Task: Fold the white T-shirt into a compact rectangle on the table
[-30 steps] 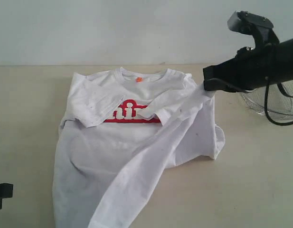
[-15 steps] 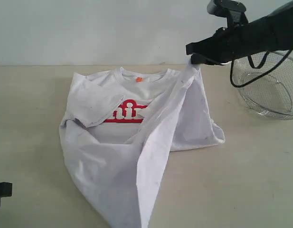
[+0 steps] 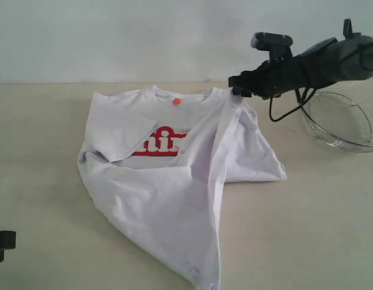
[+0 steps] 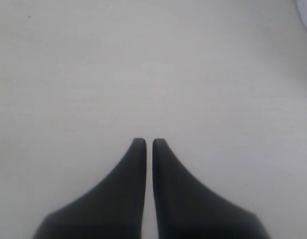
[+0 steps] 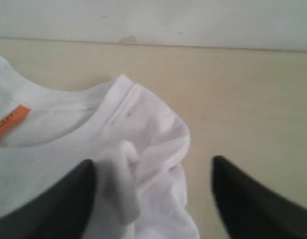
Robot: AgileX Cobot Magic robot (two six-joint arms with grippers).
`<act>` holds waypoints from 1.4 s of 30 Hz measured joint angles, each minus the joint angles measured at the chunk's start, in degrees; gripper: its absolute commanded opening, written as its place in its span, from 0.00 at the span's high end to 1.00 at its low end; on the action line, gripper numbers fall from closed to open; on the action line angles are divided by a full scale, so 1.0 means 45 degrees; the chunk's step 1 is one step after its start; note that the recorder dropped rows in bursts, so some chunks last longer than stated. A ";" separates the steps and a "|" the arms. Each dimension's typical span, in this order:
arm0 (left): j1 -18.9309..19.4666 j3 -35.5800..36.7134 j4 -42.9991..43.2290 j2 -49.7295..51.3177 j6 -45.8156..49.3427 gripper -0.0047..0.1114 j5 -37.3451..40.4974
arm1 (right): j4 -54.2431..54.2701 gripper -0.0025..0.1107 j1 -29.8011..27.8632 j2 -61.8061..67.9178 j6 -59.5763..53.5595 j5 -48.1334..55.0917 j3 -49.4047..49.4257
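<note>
Evidently to drop the fold near the counter's (image 3: 331, 229) far edge, the right pincer (image 5: 153, 167) gapes wide over the shirt (image 3: 156, 199), gripping nothing, while the left pincer (image 4: 145, 142) sits shut.

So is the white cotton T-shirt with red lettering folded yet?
Only partly: the white T-shirt has one sleeve tucked in and a fabric edge drawn up beside the collar; no rectangle yet.

Table (image 3: 41, 151): pale beige, matte, flat; it met the grey-white wall (image 3: 113, 36) along its far edge. White T-shirt (image 3: 168, 205) lay mid-table, collar toward the wall, orange tag (image 3: 176, 101) at the neck. The sleeve on the exterior view's left was folded inward over part of the red lettering (image 3: 165, 144). A cloth ridge ran from the far right shoulder to the near corner. Wire basket (image 3: 340, 118) stood on the table right of the shirt, apart from it.
</note>
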 measured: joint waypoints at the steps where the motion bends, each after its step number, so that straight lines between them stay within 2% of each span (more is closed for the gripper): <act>1: 0.0000 0.0000 0.0000 -0.0201 0.0000 0.92 0.0103 | 0.0000 0.14 0.0000 0.0000 0.0105 -0.0204 -0.0068; 3: 0.0000 -0.0062 0.0000 -0.0601 0.0000 0.92 0.0524 | 0.0000 0.08 0.0000 0.0000 0.0489 -0.0424 -0.0291; 8: 0.0000 -0.0551 -0.0055 -0.1455 0.0000 0.92 0.1794 | 0.0000 0.08 0.0000 -0.0101 0.0965 0.0090 -0.0622; 17: 0.0000 -0.0743 -0.0410 -0.1546 0.0145 0.92 0.2678 | -0.0234 0.08 0.0000 -0.1210 0.1045 0.3686 -0.0654; 20: 0.0000 -0.0743 -0.1399 -0.1546 0.0913 0.92 0.3037 | -0.0282 0.10 0.0000 -0.1213 0.1171 0.4366 -0.0654; 22: 0.0000 -0.0743 -0.2674 -0.1552 0.2076 0.92 0.3748 | -0.0342 0.18 0.0000 -0.1213 0.1444 0.4545 -0.0654; 23: -0.0068 -0.0743 -0.3163 -0.1552 0.2500 0.92 0.4003 | -0.0342 0.27 0.0000 -0.1213 0.1531 0.4603 -0.0654; 25: -0.0436 -0.0743 -0.4038 -0.1552 0.3143 0.92 0.4146 | -0.0349 0.52 0.0000 -0.1213 0.1666 0.4684 -0.0654; 28: -0.1301 -0.0768 -0.4512 -0.1257 0.3461 0.92 0.3666 | -0.0373 0.98 0.0000 -0.1213 0.1735 0.4889 -0.0654; 33: -0.3345 -0.0882 -0.5838 0.0378 0.4398 0.92 0.3324 | -0.0348 0.95 0.0000 -0.1213 0.1813 0.5488 -0.0654; 38: -0.5430 -0.2025 -0.7249 0.2534 0.4852 0.92 0.2823 | -0.0371 0.96 0.0000 -0.1213 0.1621 0.6224 -0.0654; 40: -0.5962 -0.2521 -0.7886 0.3375 0.4891 0.92 0.2331 | -0.0394 0.96 0.0000 -0.1213 0.1621 0.6460 -0.0654; 42: -0.6129 -0.2841 -0.8341 0.4060 0.4927 0.92 0.2289 | -0.0394 0.96 0.0000 -0.1213 0.1603 0.6632 -0.0654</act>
